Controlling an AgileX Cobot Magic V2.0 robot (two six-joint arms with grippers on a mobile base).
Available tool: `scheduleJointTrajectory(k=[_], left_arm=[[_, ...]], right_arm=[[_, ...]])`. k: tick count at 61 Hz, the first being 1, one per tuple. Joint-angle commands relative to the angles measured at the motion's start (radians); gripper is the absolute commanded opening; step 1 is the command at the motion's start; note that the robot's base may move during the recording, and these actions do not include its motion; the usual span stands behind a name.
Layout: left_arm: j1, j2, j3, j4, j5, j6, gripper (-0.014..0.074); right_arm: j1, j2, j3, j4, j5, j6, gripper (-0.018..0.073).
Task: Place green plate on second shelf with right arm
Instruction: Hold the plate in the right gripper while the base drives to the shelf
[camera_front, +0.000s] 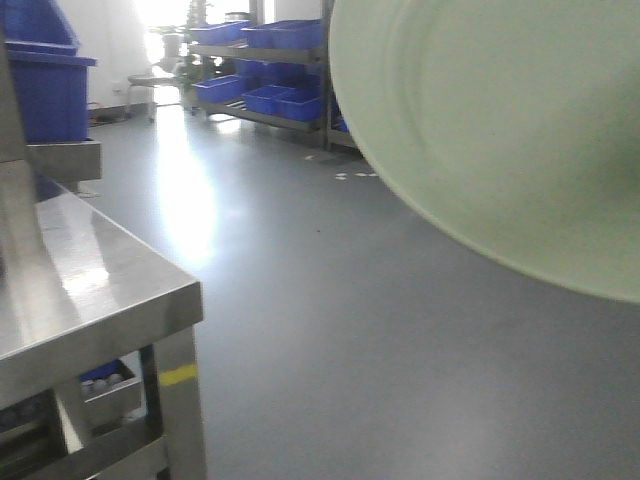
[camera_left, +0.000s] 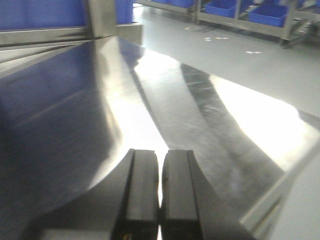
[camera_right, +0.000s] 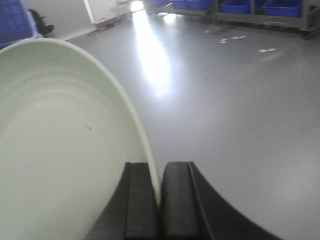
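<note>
While the right gripper (camera_right: 160, 172) pinches its rim, the green plate (camera_right: 65, 150) hangs in the air beside the steel table (camera_front: 100, 290), touching no surface that I can see. The plate is large, round and shallow, a pale matte sage green. Faint concentric rings step down from a broad, gently raised rim, and there is one tiny dark fleck on its face.

My right wrist view shows the grip itself. The two black fingers (camera_right: 142, 200) are nearly closed, with only the thin edge of the plate clamped between them. The plate sweeps away to the left and fills that half of the picture.

The front view shows no gripper. There the plate (camera_front: 500, 130) fills the upper right corner, tilted, with its lower rim curving across the grey floor (camera_front: 350, 300).

Only the left wrist view shows the left gripper (camera_left: 161, 160). Its fingers are pressed together with a sliver of light between them, and it hangs low over the shiny tabletop (camera_left: 75, 100).

In the front view, the table's squared corner juts in at lower left, with a yellow mark on its leg. A wide stretch of open floor lies between that corner and the plate's rim. The floor runs back to racks of blue bins (camera_front: 280, 100) along the far wall.
</note>
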Motion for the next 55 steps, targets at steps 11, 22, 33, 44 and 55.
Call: scheduleJointTrajectory(k=[11,22,33,44,55], left_arm=[[-0.001,-0.021,0.040,-0.001,-0.080,0.002,0.0124],[-0.001,-0.021,0.040,-0.001,-0.080,0.002,0.0124],[-0.001,-0.021,0.040,-0.001,-0.080,0.002,0.0124],[-0.001,-0.021,0.040,-0.001,-0.080,0.002,0.0124],[-0.001,-0.021,0.040,-0.001,-0.080,0.002,0.0124]], right_arm=[[-0.005,0.002,-0.032,0.009,-0.118,-0.001,0.0055],[-0.005,0.002,-0.032,0.009,-0.118,-0.001,0.0055],[-0.005,0.002,-0.032,0.009,-0.118,-0.001,0.0055],[-0.005,0.002,-0.032,0.009,-0.118,-0.001,0.0055],[-0.005,0.002,-0.032,0.009,-0.118,-0.001,0.0055]])
